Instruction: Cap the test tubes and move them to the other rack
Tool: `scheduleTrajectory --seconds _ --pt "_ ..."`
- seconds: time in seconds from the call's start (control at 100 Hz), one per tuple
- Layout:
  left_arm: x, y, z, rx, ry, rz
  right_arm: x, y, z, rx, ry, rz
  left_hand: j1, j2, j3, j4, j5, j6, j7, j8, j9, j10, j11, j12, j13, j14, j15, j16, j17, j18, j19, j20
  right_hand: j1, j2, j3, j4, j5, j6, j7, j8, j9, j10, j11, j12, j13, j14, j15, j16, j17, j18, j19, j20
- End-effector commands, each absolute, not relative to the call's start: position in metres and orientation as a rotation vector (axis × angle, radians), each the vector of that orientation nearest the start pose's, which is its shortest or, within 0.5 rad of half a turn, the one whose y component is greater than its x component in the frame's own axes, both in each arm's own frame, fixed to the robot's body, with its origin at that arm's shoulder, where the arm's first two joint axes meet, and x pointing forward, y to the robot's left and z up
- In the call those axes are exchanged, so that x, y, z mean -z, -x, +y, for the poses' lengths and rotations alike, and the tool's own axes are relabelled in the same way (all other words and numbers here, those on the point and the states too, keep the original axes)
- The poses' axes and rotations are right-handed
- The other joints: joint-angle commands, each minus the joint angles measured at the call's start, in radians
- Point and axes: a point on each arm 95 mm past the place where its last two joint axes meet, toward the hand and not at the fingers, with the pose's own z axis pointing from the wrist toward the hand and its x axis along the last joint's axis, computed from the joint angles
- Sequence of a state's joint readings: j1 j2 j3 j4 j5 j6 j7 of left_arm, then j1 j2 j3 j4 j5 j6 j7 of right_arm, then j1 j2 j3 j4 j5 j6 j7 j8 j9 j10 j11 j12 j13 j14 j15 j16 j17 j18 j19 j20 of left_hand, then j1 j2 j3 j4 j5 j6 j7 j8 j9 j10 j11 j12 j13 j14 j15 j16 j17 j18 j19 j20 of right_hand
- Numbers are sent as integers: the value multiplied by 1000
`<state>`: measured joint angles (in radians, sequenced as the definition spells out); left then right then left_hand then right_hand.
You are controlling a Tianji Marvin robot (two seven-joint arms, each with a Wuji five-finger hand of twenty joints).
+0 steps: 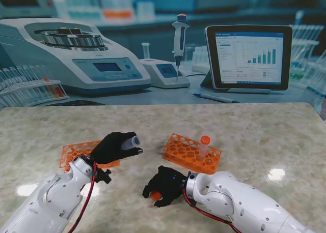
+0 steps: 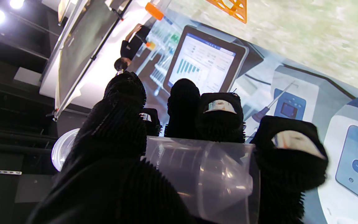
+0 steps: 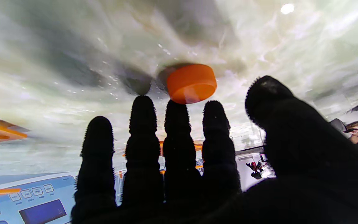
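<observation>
My left hand [image 1: 115, 147] is shut on a clear uncapped test tube [image 1: 133, 141], held lifted above the left orange rack [image 1: 76, 152]. The left wrist view shows the tube [image 2: 197, 174] lying across the palm under the curled fingers [image 2: 219, 118]. My right hand [image 1: 164, 185] hovers low over the table near me, fingers apart, with an orange cap [image 1: 155, 196] at its fingertips. In the right wrist view the cap [image 3: 191, 82] rests on the marble just beyond the fingertips [image 3: 177, 118], not gripped. The right orange rack [image 1: 192, 152] holds one capped tube [image 1: 205, 147].
The marble table [image 1: 265, 136] ends at a lab backdrop showing a centrifuge [image 1: 71, 55], a pipette [image 1: 179, 39] and a tablet [image 1: 248, 57]. The two racks lie apart, with both hands between them on the side nearer me.
</observation>
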<state>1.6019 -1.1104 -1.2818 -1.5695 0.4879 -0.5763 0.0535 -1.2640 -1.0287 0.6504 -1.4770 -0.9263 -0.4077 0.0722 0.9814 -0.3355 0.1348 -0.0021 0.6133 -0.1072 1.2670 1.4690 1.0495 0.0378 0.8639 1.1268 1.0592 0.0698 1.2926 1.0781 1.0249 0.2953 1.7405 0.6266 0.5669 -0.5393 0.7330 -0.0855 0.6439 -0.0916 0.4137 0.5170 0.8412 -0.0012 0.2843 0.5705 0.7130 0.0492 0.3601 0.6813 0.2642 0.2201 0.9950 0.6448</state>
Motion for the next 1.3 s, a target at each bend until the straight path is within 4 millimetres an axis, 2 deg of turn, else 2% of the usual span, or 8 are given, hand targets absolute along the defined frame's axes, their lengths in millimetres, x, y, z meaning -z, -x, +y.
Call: scheduleTrajectory --seconds 0.0,0.57,0.86,1.12,1.29 --pt "302 -379 -9 2313 1269 1331 374 -353 134 -1723 -675 2325 10 50 -5 -9 16 -57 80 54 12 -26 1 -5 17 -22 0 -7 40 -48 125 -33 -34 -26 10 -4 -8 18 -10 21 -16 23 21 26 3 8 35 27 -5 -21 36 24" --pt "302 -378 -9 2313 1270 1330 384 -357 135 -1718 -624 2264 11 49 -5 -9 16 -57 80 53 11 -27 0 -6 16 -20 -4 -9 38 -47 123 -34 -26 -150 77 -16 54 8 54 147 23 19 102 107 96 6 142 101 91 -33 104 60" --pt "301 -378 -10 2314 1269 1332 391 -356 135 -1731 -629 2254 9 49 -6 -10 15 -58 80 53 11 -28 -1 -6 16 -20 -6 -10 38 -47 123 -34 34 -178 118 -9 83 -7 85 190 52 18 136 129 159 -4 175 129 154 -35 130 61" --pt "302 -378 -10 2314 1268 1332 396 -355 134 -1724 -621 2253 9 49 -6 -10 15 -59 80 53 11 -28 -1 -7 16 -20 -6 -10 36 -46 122 -35 53 -195 143 -10 103 -21 106 221 75 13 169 150 194 -14 207 161 193 -40 151 62" --pt "302 -378 -10 2315 1268 1332 397 -355 134 -1732 -621 2235 10 49 -5 -10 16 -59 80 53 11 -28 -1 -7 16 -20 -6 -10 36 -46 121 -35 91 -213 145 -50 110 -40 131 229 93 10 187 163 217 -17 224 180 218 -44 164 60"
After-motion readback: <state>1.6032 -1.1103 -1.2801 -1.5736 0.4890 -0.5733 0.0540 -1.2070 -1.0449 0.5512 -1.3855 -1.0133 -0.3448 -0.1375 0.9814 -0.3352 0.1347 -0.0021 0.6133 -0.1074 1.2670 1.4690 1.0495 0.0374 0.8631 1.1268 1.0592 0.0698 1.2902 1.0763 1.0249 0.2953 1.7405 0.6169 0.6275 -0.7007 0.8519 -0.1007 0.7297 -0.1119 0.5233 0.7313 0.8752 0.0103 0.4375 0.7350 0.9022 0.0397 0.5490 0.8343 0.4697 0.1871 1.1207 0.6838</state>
